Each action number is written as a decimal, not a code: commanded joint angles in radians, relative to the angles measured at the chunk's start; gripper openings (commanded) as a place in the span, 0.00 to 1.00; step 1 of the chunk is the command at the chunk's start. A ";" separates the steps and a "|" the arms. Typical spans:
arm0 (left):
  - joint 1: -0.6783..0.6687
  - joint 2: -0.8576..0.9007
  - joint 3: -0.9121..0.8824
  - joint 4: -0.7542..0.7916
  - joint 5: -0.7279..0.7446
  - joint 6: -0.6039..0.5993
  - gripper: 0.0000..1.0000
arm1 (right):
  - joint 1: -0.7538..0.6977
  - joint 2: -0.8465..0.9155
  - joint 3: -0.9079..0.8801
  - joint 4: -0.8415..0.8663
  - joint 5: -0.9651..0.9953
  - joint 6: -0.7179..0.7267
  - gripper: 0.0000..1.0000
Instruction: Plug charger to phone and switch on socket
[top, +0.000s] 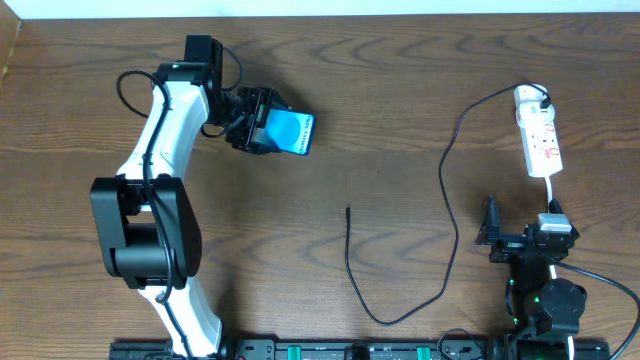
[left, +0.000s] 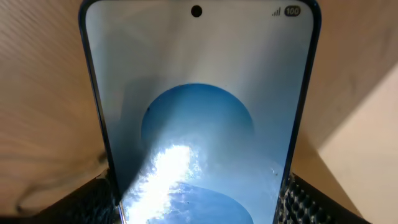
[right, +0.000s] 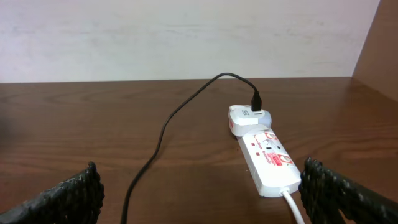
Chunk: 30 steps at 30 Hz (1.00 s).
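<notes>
The phone (top: 290, 132), with a bright blue screen, is held in my left gripper (top: 252, 122) at the back left of the table. In the left wrist view the phone (left: 199, 112) fills the frame between both fingers. The charger cable (top: 452, 200) is thin and black. Its connector tip (top: 348, 210) lies loose on the table centre, and its plug sits in the white socket (top: 538, 135) at the far right. My right gripper (top: 520, 238) is open and empty, just in front of the socket (right: 267, 155). The cable also shows in the right wrist view (right: 168, 121).
The socket's white cord (top: 552, 190) runs toward my right arm. The table's back edge meets a white wall (right: 186, 37). The left arm's base (top: 145, 230) stands at the front left.
</notes>
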 joint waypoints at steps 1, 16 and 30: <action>0.004 -0.030 0.005 -0.003 -0.215 0.013 0.08 | 0.006 -0.006 -0.001 -0.005 0.004 -0.011 0.99; 0.004 -0.030 0.005 0.001 -0.482 0.013 0.08 | 0.006 -0.006 -0.001 -0.005 0.004 -0.011 0.99; 0.004 -0.030 0.005 0.020 -0.520 0.013 0.08 | 0.005 -0.006 -0.001 0.012 0.061 -0.026 0.99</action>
